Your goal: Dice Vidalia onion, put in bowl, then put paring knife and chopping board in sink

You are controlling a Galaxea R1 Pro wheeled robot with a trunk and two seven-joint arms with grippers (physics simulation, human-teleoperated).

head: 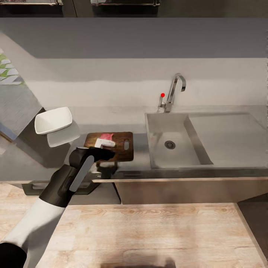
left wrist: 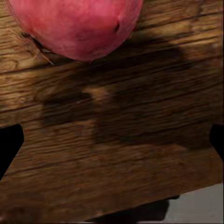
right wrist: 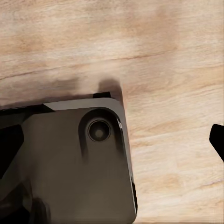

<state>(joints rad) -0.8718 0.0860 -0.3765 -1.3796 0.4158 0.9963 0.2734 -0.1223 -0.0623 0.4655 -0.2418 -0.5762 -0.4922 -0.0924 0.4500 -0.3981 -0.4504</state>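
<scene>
Onion [left wrist: 77, 25] on chopping board [left wrist: 112, 140], close-up.

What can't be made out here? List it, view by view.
- Head view: the left gripper and wrist cover part of the chopping board and onion; the paring knife can't be picked out.
- Left wrist view: the onion is cut off by the frame edge; fingertips barely show.
- Right wrist view: the right gripper's jaw state is unclear; one fingertip barely shows at the frame edge.

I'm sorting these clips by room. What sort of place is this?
A kitchen, most likely: a steel sink with a curved tap set into a long grey countertop, and a wooden chopping board beside a white bowl.
</scene>
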